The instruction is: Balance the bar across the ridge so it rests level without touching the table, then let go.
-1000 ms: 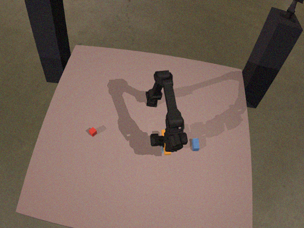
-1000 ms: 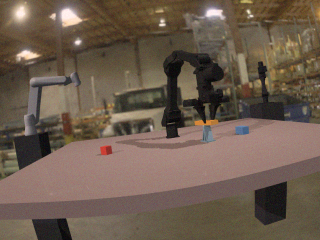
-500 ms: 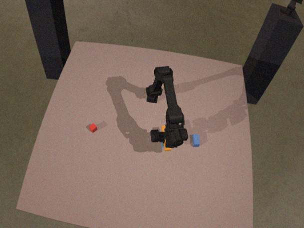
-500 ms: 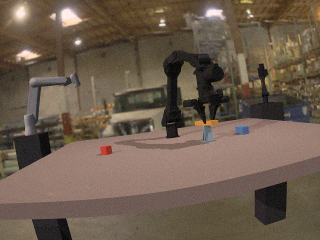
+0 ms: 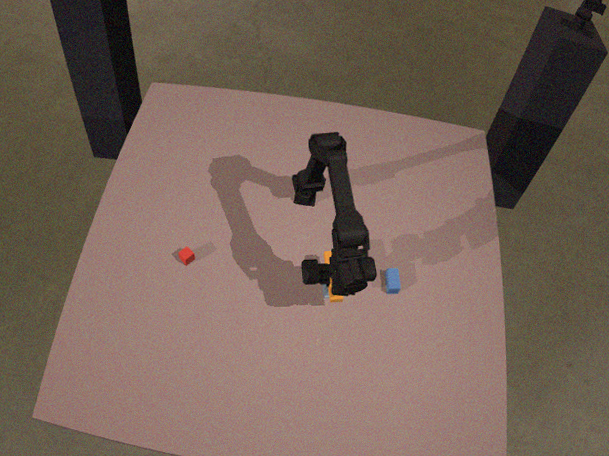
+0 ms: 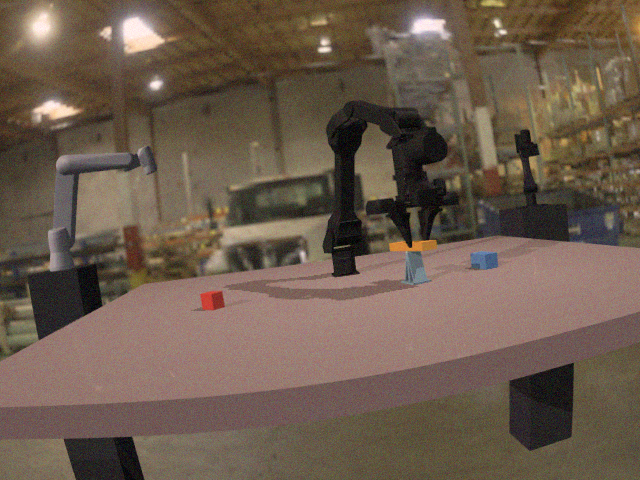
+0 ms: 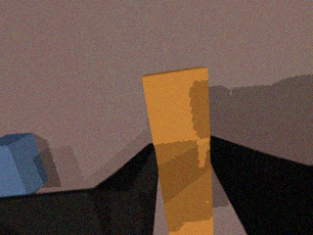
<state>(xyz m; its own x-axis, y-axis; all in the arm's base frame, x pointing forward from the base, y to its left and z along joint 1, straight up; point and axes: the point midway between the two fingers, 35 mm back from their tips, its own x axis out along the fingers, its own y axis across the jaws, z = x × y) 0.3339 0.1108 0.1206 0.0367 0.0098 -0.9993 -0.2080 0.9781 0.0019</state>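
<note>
The orange bar [image 6: 413, 245] lies level on top of the pale blue ridge [image 6: 415, 268] and is clear of the table. My gripper [image 6: 413, 238] points straight down and is shut on the bar at its middle. In the overhead view the gripper [image 5: 342, 284] covers most of the bar [image 5: 336, 297] and the ridge. In the wrist view the bar [image 7: 182, 147] runs away from the camera between my dark fingers, and the ridge is hidden.
A blue block [image 6: 483, 259] lies on the table right of the ridge; it also shows in the overhead view [image 5: 392, 280] and the wrist view [image 7: 17, 164]. A red cube [image 6: 212, 300] lies far to the left. Dark pillars stand off the table's corners.
</note>
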